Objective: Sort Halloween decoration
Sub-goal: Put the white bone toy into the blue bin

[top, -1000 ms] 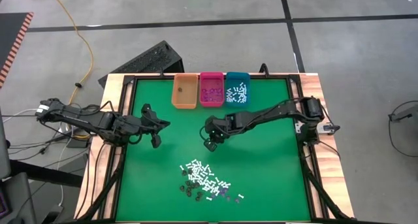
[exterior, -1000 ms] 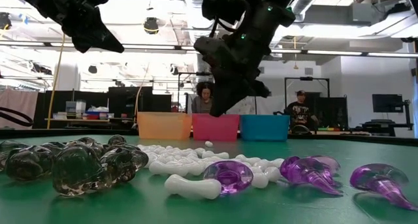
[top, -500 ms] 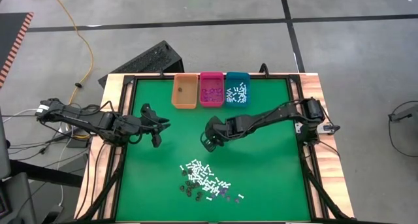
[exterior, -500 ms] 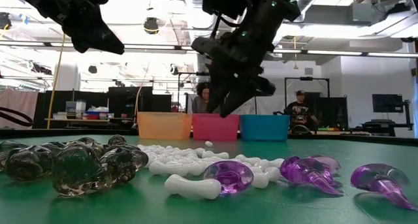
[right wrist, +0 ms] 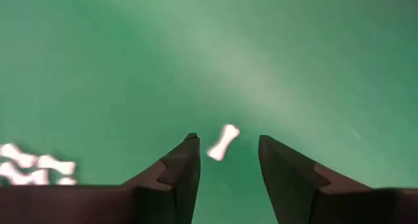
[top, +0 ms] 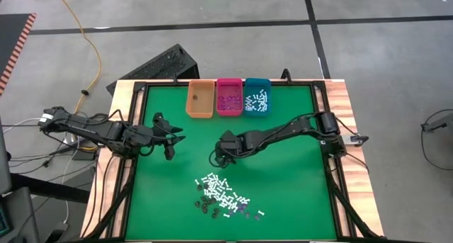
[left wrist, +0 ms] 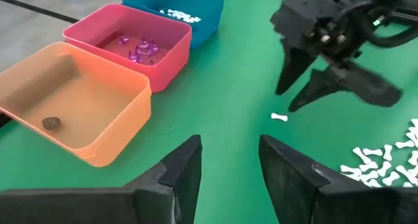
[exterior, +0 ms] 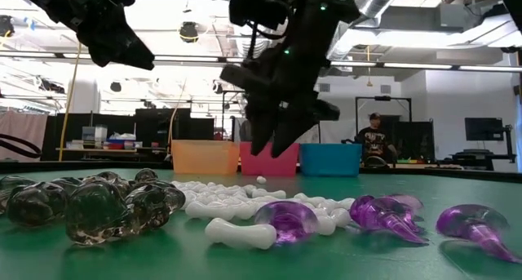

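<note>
Lone white bone (right wrist: 223,142) lay flat on green mat (top: 283,179), long axis slanted, apart from the scattered heap (top: 223,197), too many to count. Right gripper (right wrist: 227,160) hovered above it, fingers spread, empty. Left gripper (left wrist: 228,160) likewise parted, empty, near orange bin (left wrist: 98,113). Three bins.

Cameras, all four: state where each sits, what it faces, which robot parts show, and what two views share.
High view: overhead, straight down on the green table; both arms, left hand, right hand.
Low view: table height, across the decoration pile to the bins; both hands from above.
Left wrist view: over its own open fingers toward the orange bin.
Right wrist view: down between its open fingers.
Shared: both wrist views show the lone white bone.
</note>
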You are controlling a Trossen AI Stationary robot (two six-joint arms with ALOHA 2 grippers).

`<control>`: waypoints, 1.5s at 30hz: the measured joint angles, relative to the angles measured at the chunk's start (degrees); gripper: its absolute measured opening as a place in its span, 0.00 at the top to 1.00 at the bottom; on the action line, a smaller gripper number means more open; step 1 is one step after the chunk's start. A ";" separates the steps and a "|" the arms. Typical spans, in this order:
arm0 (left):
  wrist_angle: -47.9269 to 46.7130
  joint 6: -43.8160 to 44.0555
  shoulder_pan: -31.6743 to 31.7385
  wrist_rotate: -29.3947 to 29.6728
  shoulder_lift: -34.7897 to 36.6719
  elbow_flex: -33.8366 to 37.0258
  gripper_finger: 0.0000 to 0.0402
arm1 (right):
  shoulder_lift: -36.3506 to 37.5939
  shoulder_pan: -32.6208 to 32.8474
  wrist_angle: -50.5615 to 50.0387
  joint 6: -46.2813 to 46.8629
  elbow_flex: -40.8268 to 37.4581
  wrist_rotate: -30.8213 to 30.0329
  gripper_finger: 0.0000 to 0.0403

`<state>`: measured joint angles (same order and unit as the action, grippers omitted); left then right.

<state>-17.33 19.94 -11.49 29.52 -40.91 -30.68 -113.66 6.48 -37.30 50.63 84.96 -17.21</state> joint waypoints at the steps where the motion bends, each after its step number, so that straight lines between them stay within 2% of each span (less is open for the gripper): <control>1: 0.24 0.03 0.01 -0.29 -0.08 -0.01 0.64 | -0.71 0.00 -0.77 0.17 0.71 -0.13 0.55; 9: 0.11 -0.19 0.00 -0.73 -1.27 -0.01 0.64 | -6.55 1.25 -0.65 2.56 2.40 0.59 0.54; 16: 0.05 0.31 0.00 -0.73 -3.15 -0.01 0.64 | -8.10 1.55 0.05 4.62 2.57 0.76 0.56; 19: 0.05 0.37 0.00 -0.73 -4.37 -0.01 0.64 | -8.16 1.38 -0.32 4.83 2.52 0.76 0.63; 28: 0.35 0.81 0.00 -0.70 -7.11 -0.01 0.64 | -8.18 0.09 -2.09 2.93 2.39 2.82 0.95; 34: 0.38 0.86 0.00 -0.66 -7.00 -0.01 0.64 | -7.29 0.28 -2.12 2.43 2.31 2.90 0.93; 45: 0.49 0.88 0.00 -0.65 -6.99 -0.04 0.64 | -1.88 0.87 -4.02 0.47 2.15 0.40 0.95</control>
<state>-16.84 20.82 -11.49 28.87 -47.90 -30.72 -115.54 7.35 -41.33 51.10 87.11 -16.81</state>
